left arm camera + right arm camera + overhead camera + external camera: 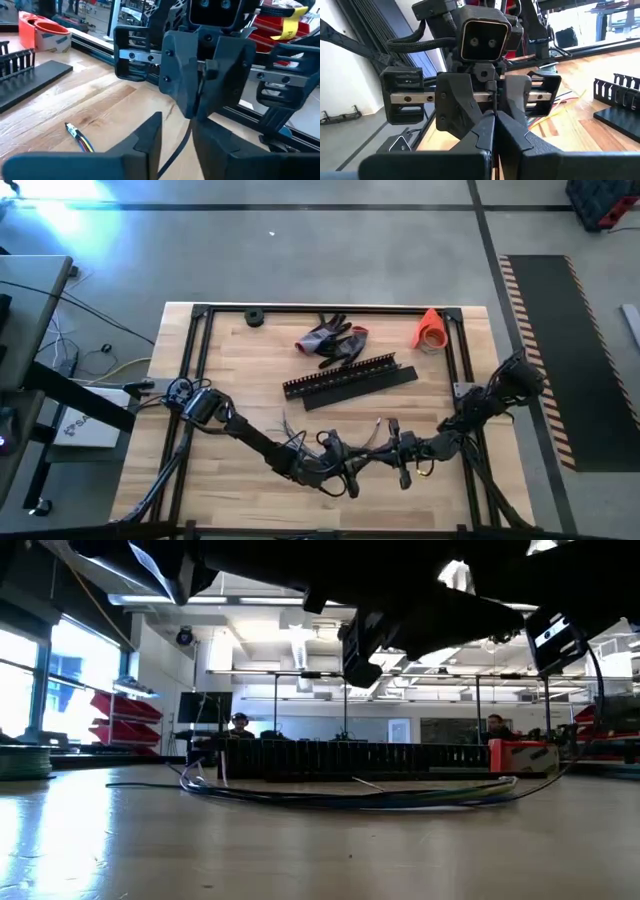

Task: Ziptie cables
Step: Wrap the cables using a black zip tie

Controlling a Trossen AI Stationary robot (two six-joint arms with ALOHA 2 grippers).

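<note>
The cables (350, 796), a bundle of thin wires, lie flat on the wooden table (240, 380) near its middle. One end with coloured tips (77, 136) shows in the left wrist view. Above them my two grippers face each other tip to tip. My right gripper (494, 125) is shut on a thin black ziptie (181, 142). The ziptie runs on into the narrow gap of my left gripper (176, 125), which stands slightly open. In the high view the grippers meet at the near middle, left gripper (352, 470) and right gripper (388, 452). My right gripper pinches the ziptie's end (196, 107) between its two fingers (180, 75), coming level from the table's right side. The strip hangs out of the fingers, clear of the table. My left gripper has the strip between its fingers; I cannot tell whether they touch it.
Long black slotted strips (350, 382) lie across the table's middle. Grey-and-red gloves (332, 340) lie behind them, an orange roll (430, 330) sits at the far right and a small black roll (253, 318) at the far left. Black frame rails (200, 360) border the table.
</note>
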